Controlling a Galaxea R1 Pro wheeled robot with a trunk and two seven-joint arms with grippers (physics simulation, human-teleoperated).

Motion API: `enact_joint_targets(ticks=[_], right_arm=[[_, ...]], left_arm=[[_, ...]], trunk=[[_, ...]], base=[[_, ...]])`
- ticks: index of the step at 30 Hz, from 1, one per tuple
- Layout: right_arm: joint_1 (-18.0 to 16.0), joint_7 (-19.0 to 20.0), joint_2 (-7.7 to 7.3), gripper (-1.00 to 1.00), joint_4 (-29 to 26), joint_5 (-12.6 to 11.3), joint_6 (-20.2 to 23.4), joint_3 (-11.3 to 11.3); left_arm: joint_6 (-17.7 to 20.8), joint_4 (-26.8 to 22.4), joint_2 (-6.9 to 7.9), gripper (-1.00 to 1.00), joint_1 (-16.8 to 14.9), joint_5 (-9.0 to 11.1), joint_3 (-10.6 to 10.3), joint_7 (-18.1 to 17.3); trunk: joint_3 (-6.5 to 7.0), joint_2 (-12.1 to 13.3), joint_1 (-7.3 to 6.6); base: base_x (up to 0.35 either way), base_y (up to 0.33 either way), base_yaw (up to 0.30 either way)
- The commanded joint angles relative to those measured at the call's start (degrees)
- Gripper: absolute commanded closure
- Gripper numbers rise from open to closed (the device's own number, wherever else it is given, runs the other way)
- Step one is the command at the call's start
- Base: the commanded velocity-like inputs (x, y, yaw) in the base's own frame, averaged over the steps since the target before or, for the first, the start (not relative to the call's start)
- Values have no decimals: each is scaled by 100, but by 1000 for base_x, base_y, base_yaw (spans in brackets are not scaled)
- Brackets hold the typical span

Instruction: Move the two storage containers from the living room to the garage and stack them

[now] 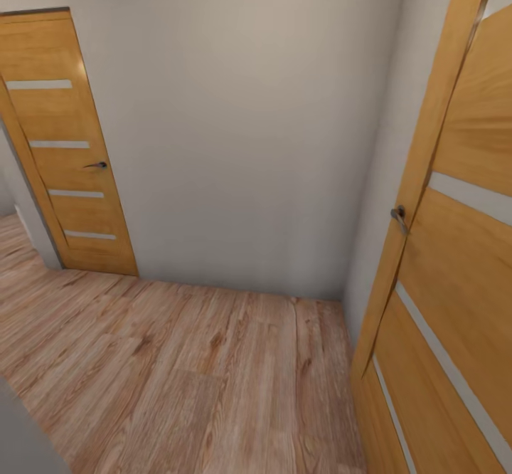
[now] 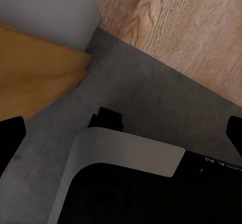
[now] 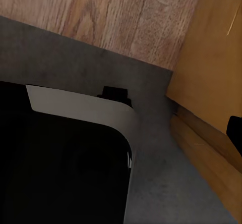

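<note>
The two storage containers are out of view. In the left wrist view my left gripper (image 2: 122,133) is open: its black fingertips (image 2: 10,135) sit at opposite edges of the picture with nothing between them. Behind them are my own black and white base (image 2: 126,178) and a dark grey concrete-like floor (image 2: 151,93). My right gripper (image 3: 121,128) looks open too. One black fingertip (image 3: 234,128) shows at the picture's edge, and the other blends into my dark base (image 3: 60,168).
The head view faces a plain grey wall (image 1: 242,125) across a light wood plank floor (image 1: 185,374). A closed wooden door (image 1: 67,154) stands at the left. An open wooden door leaf (image 1: 455,246) is close on the right.
</note>
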Motion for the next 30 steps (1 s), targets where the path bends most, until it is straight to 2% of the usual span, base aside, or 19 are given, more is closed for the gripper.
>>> enact_joint_targets(ticks=[1, 11, 21, 30], right_arm=[[-8, 2, -1, -100, 18, 28, -33, 27], [-9, 2, 0, -100, 18, 28, -33, 27], [-7, 28, 16, -100, 18, 37, -31, 44], [-7, 37, 16, -100, 18, 37, -33, 45]], left_arm=[[-16, 5, 2, -100, -4, 40, -28, -5], [-14, 5, 6, -100, -4, 40, -28, -4], [-15, 5, -3, -100, 12, 48, -28, -4], [-6, 5, -3, -100, 14, 48, -28, -4]], trunk=[[-6, -3, 1], [-6, -3, 1], [-6, -3, 1], [-6, -3, 1]], base=[[149, 1, 0], [290, -15, 0], [69, 0, 0], [280, 0, 0]])
